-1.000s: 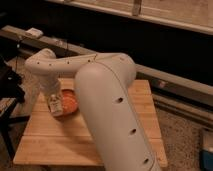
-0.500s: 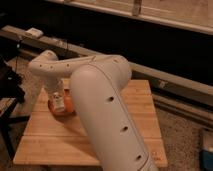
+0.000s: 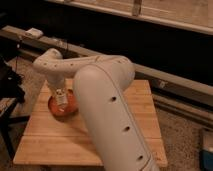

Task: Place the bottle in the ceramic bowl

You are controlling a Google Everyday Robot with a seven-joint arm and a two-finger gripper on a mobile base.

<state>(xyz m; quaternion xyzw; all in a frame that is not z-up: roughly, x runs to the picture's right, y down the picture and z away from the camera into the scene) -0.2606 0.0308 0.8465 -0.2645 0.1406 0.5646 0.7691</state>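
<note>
There is only one camera view, and it is looking down over the robot's big white arm (image 3: 107,115) at a wooden desk (image 3: 60,142).

The arm is bending over the desk and reaching down to the left. At its end, the hand (image 3: 60,96) is hanging right over the ceramic bowl (image 3: 62,105). The bowl is orange-red and round, and it is sitting on the left part of the desk, near the back edge.

The small pale thing at the tip of the hand is part of the hand itself. I cannot tell if its bottom is touching the bowl or is above it. I cannot tell how the hand is set either, so I am not saying whether it is open or closed.

The hand is coming from above, I think, because the bowl is shallow and open at the top, so straight down is the easy way in.

The hand seems to be pointing down, and maybe leaning a little.

The fat part of the arm is hiding the right side of the bowl.
</note>
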